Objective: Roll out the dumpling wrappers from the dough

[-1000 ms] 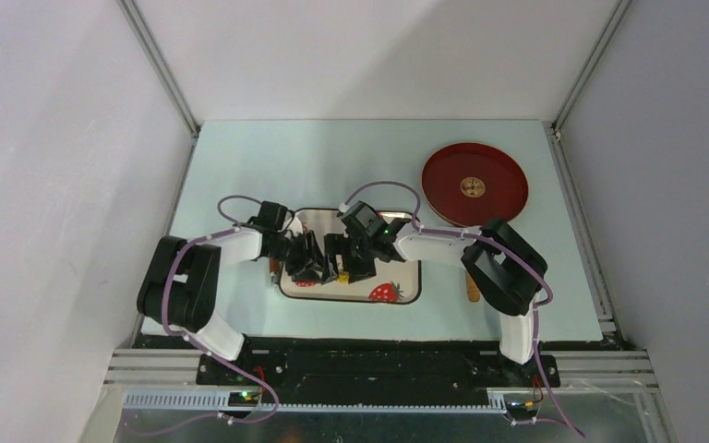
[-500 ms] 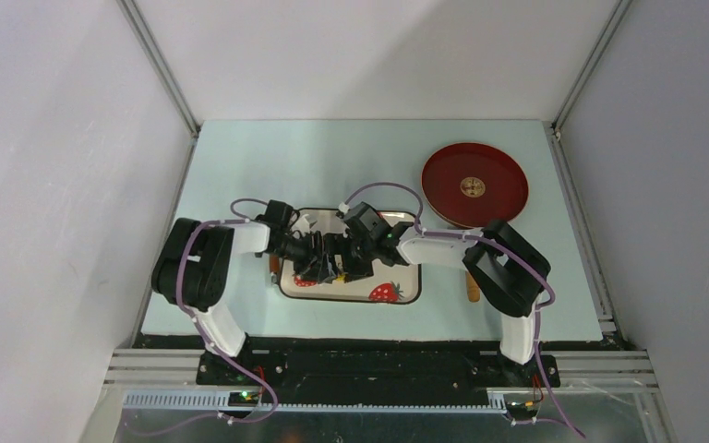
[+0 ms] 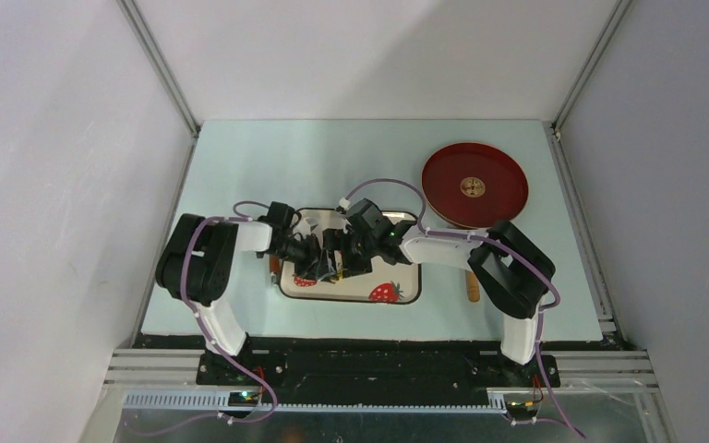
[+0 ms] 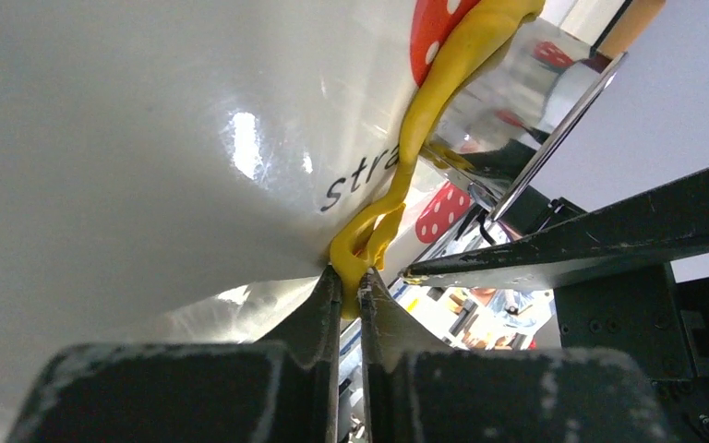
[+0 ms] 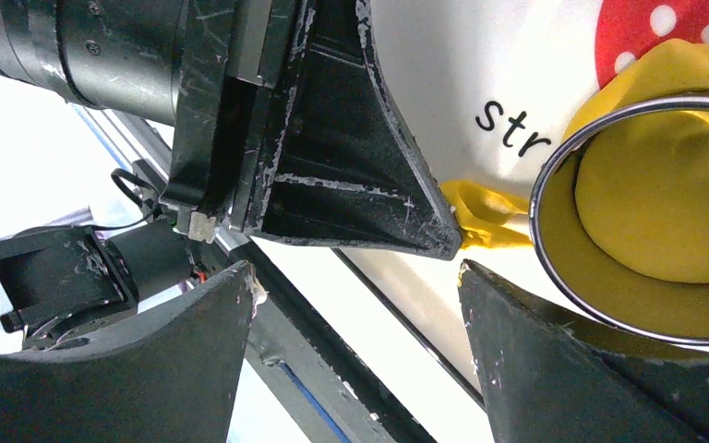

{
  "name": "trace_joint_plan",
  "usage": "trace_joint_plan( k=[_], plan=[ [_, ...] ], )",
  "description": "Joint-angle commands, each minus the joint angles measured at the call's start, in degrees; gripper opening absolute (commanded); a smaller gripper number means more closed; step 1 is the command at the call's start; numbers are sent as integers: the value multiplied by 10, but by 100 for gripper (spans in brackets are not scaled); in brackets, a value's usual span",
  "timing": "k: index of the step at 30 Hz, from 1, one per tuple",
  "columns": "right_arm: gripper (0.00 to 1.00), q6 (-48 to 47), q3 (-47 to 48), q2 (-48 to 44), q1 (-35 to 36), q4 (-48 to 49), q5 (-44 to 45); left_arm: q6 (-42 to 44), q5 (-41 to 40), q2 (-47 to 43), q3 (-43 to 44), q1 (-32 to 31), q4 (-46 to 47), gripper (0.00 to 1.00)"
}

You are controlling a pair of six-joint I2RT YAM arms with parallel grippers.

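Tray [image 3: 351, 300], top view: the left gripper [image 3: 317, 261] has edged inward over it, meeting the right gripper [image 3: 344, 261]. Left wrist: its jaws have just clenched on the dough [image 4: 406, 157], a strip running up-right from the pinch, so peeling can probably start. Right wrist: right gripper spread wide, empty, beside the cutter [image 5: 543, 185].

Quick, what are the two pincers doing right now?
Left pincer: closed, pinching the edge of the yellow dough.
Right pincer: open, holding nothing.
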Motion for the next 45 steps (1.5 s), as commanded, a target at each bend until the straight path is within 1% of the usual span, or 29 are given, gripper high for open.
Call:
trace_joint_plan(
  k=[1,6,10,13,19,23,26,32,39,45],
  plan=[
    [85,-8,1,-38,-3,-5,4,0,-37,-19,17,-2,11,9],
    [85,-14,-10,-82,-13,-39,18,-7,-45,-58,24,21,10,14],
    [85,-1,-39,-125,-42,-59,21,-6,-63,-68,40,39,-1,16],
    [85,8,-58,-148,-63,-81,21,-7,-86,-64,59,43,-11,19],
    [85,4,-76,-175,-108,-123,23,-14,-152,-59,108,43,-25,20],
    [85,0,-83,-178,-136,-131,14,-14,-168,-41,151,42,-32,20],
    [85,-3,-88,-179,-146,-137,9,-13,-161,-28,185,39,-33,21],
    [85,-2,-97,-182,-167,-132,-8,-9,-131,6,241,4,-37,24],
    [85,-3,-98,-195,-190,-141,-16,-18,-110,37,301,-66,-44,25],
    [85,-1,-122,-241,-221,-145,-16,-35,-84,41,340,-121,-46,26]
  ],
)
